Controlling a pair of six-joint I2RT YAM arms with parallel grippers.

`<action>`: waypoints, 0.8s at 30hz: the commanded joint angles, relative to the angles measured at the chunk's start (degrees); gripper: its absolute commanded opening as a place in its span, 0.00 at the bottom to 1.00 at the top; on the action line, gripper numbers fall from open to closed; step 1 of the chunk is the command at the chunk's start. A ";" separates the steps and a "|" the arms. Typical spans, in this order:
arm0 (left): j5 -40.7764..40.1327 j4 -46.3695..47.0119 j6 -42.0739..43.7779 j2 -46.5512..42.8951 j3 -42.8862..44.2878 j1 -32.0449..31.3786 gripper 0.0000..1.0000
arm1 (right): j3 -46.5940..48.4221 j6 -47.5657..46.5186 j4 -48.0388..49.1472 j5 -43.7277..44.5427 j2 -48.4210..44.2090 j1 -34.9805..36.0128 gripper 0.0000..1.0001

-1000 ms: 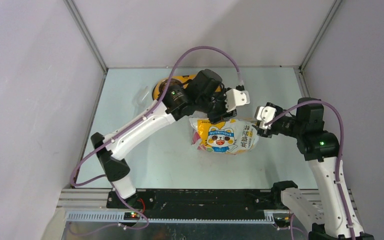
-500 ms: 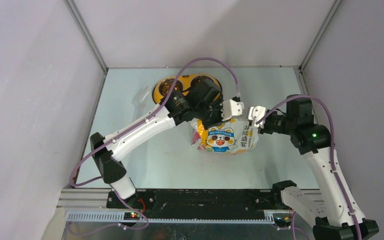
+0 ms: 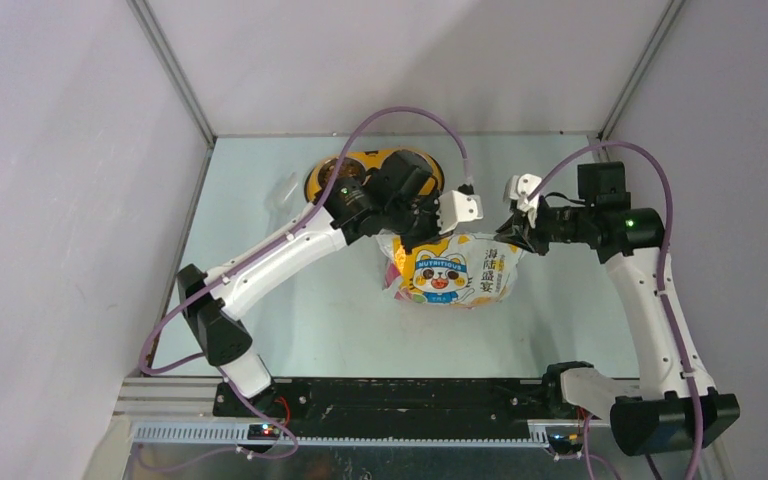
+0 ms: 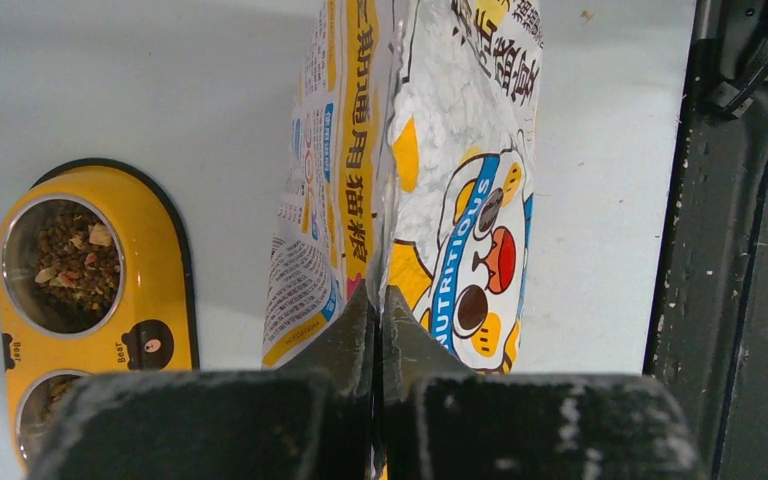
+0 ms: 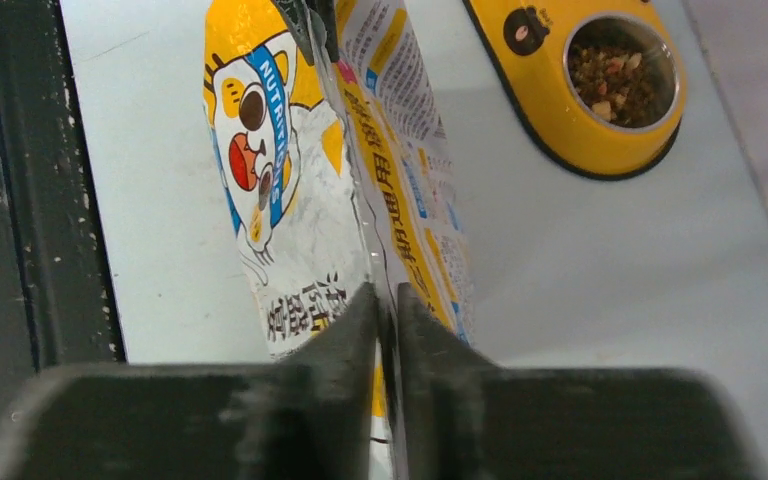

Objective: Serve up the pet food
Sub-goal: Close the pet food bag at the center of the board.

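Two-arm grip: left tool point(image 4: 378, 300) and right tool point(image 5: 387, 295) pinch the pet food bag point(image 3: 450, 275).
I see both jaw pairs closed on its top seam, at opposite ends. The bag is mid-table point(image 3: 290, 300), near the yellow double bowl point(image 4: 160, 300), whose cup holds kibble point(image 4: 70, 265).

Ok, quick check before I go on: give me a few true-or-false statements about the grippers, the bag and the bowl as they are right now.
1. The left gripper and the right gripper are both shut on the bag. True.
2. The cups of the bowl are both empty. False: kibble lies in a steel cup.
3. The bowl sits beyond the bag, toward the far wall. True.
4. The right gripper holds a scoop. False: it pinches the bag's edge.
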 commanded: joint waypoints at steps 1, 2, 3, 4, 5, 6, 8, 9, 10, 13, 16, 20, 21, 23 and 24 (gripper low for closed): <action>3.32 0.08 -1.18 -4.58 0.84 1.94 0.00 | 4.11 2.66 1.73 -7.08 -0.61 -1.03 0.26; 3.96 0.03 -1.36 -4.71 0.52 1.97 0.00 | 2.76 0.89 1.91 -6.17 -1.47 0.15 0.38; 4.27 0.06 -1.43 -4.74 0.39 2.00 0.00 | 1.78 0.14 3.30 -5.26 -2.19 1.15 0.43; 4.72 0.11 -1.73 -4.82 0.18 1.99 0.00 | -0.85 -0.91 4.41 -2.86 -3.93 3.26 0.51; 4.83 0.15 -1.91 -4.79 0.09 2.01 0.00 | -2.31 -1.28 7.49 -1.67 -4.91 4.38 0.54; 5.10 0.15 -2.01 -4.77 0.02 2.01 0.00 | -5.59 -2.10 9.14 1.27 -6.99 6.75 0.58; 5.25 0.19 -2.15 -4.76 0.07 2.06 0.00 | -10.04 -3.20 13.99 6.62 -9.57 10.36 0.60; 5.27 0.25 -2.30 -4.72 0.19 2.09 0.00 | -11.17 -3.49 16.83 8.69 -10.10 11.35 0.60; 5.45 0.26 -2.34 -4.69 0.22 2.12 0.00 | -13.10 -3.83 18.96 12.27 -10.90 13.04 0.59; 5.69 0.31 -2.57 -4.56 0.26 2.21 0.00 | -15.27 -3.80 22.52 16.80 -11.53 14.30 0.56; 5.89 0.31 -2.57 -4.28 0.34 2.20 0.00 | -15.82 -3.52 23.59 18.58 -11.75 14.50 0.37; 5.89 0.18 -2.56 -4.05 0.62 2.20 0.00 | -15.62 -1.30 25.34 19.07 -12.26 14.51 0.01; 5.83 0.03 -2.54 -3.99 0.83 2.21 0.00 | -15.09 0.01 25.28 18.34 -12.10 14.27 0.00; 5.74 -0.26 -2.16 -3.96 1.18 2.20 0.00 | -12.61 2.39 23.43 13.94 -10.97 12.53 0.00; 5.60 -0.50 -1.91 -4.19 1.29 2.21 0.00 | -11.36 4.16 20.96 11.65 -10.24 11.56 0.00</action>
